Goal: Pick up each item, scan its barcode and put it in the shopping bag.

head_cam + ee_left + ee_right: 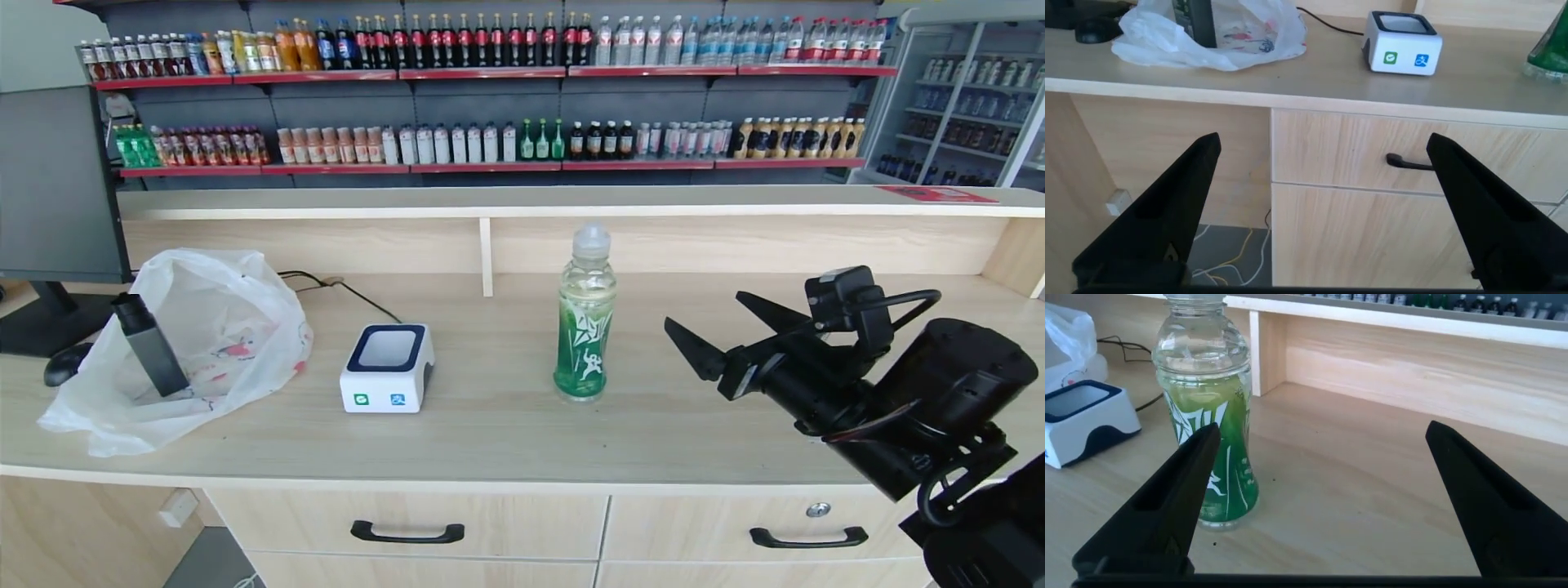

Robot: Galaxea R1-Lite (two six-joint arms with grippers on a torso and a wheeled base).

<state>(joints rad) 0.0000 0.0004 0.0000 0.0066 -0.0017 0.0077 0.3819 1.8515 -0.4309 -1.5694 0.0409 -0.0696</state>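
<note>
— Tabletop [490,425] check: where's the bottle [584,327]?
— Upright, right of the scanner [387,367]. My right tool [704,310] faces it, spread wide, empty, ready to grasp. Left tool [1323,143] hangs low, also spread, empty.

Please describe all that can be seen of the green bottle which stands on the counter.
The bottle looks like clear plastic, with a pale rounded cap, a narrow waist and a green label with white figures on its lower half. It seems full of pale liquid. It stands upright on the wooden counter, between the white scanner and the open right pincer, and touches neither.
</note>
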